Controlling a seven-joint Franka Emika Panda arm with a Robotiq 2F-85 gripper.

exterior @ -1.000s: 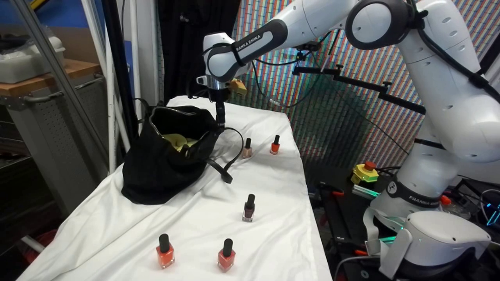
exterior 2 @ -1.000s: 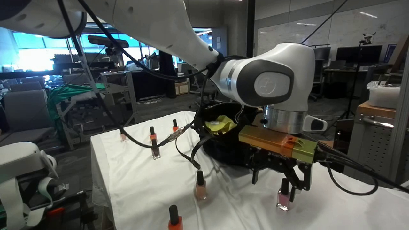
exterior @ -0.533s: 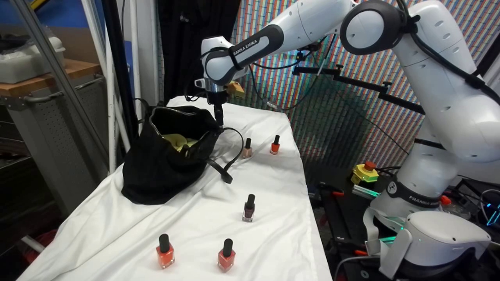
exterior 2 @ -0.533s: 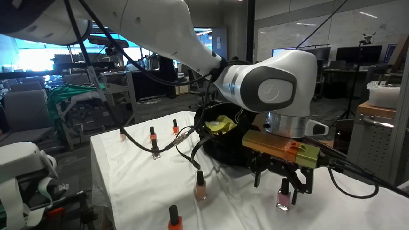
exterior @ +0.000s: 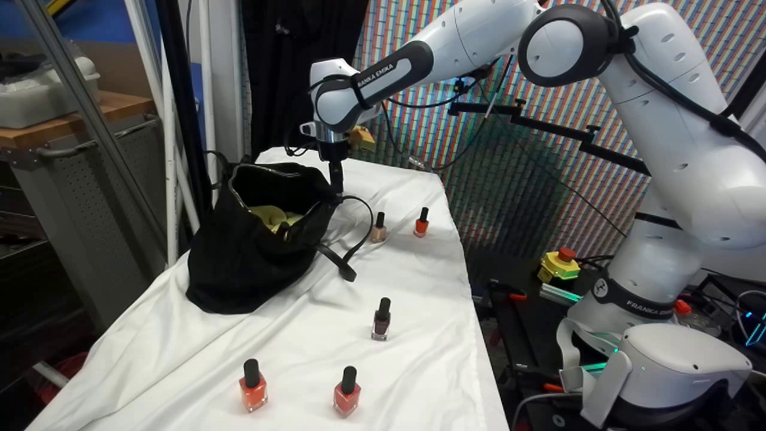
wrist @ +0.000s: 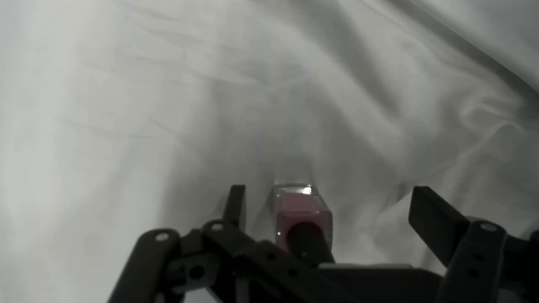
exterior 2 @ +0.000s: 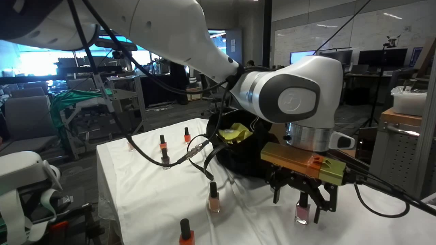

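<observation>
1. Fingers spread wide, nothing gripped; in the wrist view one stands left & one right of the pink polish btl, w/ gaps on both sides; btl sits closer to the left one.
2. Pink polish btl is upright on the wht-draped worktop; in an exterior view it's at right, right of the blk bag, blk cap partly hidden behind the finger linkage; one of the fingers hangs just right of it.
3. Bag gapes at the top, yellow cloth inside, seen in both exterior views; its strap trails on the worktop.
4. Other btls upright: peach btl & orange btl near, left of the pink one; in an exterior view dark btl mid-worktop, coral btl near left, rosy btl near, right of coral.
5. Robot arm reaches in from right; wht headset near right; yellow e-stop box farther off.
</observation>
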